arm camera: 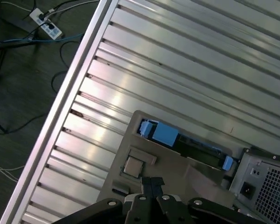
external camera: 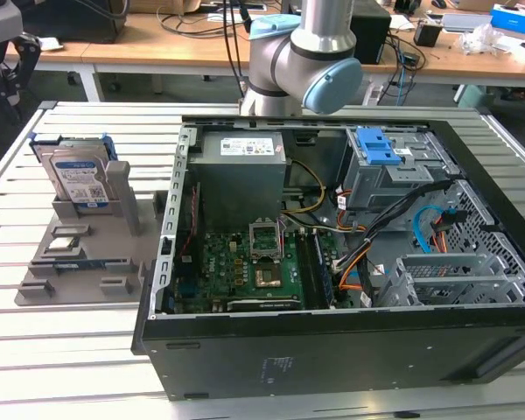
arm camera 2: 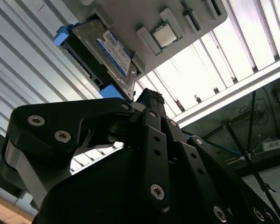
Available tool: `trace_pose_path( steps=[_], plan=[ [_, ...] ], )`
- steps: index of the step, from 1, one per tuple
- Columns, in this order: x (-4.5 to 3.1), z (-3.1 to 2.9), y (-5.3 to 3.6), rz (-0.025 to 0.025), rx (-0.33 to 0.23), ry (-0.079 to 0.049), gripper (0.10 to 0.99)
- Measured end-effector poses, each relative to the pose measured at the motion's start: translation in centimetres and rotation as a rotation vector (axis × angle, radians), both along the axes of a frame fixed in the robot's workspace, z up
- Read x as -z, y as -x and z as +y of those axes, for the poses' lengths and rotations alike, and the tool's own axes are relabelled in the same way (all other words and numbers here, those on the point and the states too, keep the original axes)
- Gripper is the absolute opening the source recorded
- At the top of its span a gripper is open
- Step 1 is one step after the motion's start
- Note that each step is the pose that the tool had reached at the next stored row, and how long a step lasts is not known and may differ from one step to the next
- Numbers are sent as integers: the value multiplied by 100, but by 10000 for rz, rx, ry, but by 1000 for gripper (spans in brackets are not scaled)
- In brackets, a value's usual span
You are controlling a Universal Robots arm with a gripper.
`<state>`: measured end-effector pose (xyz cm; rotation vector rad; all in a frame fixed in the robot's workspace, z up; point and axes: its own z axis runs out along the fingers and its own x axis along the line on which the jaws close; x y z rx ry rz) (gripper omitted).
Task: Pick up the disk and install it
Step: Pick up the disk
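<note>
Silver-grey rectangular metal disk (external camera: 80, 179) in a blue carrier stands upright in a grey slotted holder (external camera: 127, 203), beside the open black computer case (external camera: 332, 359). The black gripper (arm camera: 152, 183), fingers together and empty, hangs near the holder.

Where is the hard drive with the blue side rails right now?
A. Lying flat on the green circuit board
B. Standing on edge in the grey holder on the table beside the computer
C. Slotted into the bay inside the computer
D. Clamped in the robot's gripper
B: the disk stands on edge in the grey holder, on the slatted table at the exterior view's left of the open computer case.
</note>
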<state>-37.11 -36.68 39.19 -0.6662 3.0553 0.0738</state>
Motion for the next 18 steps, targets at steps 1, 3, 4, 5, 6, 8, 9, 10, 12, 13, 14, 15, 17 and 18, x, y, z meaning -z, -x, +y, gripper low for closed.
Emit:
trace_pose_path(
  steps=[1, 3, 4, 5, 6, 8, 9, 10, 12, 13, 14, 15, 17, 18],
  plan=[
    [0, 0, 0, 0, -135, 0, 106],
    [0, 0, 0, 0, -376, 0, 106],
    [0, 0, 0, -1, -476, 0, 106],
    [0, 0, 0, 0, -578, 0, 106],
    [0, 0, 0, 0, -680, 0, 106],
    [0, 0, 0, 0, -1086, 0, 106],
    [0, 0, 0, -1, -1225, 0, 106],
    [0, 0, 0, -1, -1321, 0, 106],
    [0, 0, 0, 0, -1624, 0, 106],
    [0, 0, 0, -1, -1751, 0, 106],
    [0, 0, 0, 0, -1928, 0, 106],
    [0, 0, 0, -1, -2132, 0, 106],
    [0, 0, 0, -1, -2504, 0, 106],
    [0, 0, 0, -1, -2649, 0, 106]
  ],
)
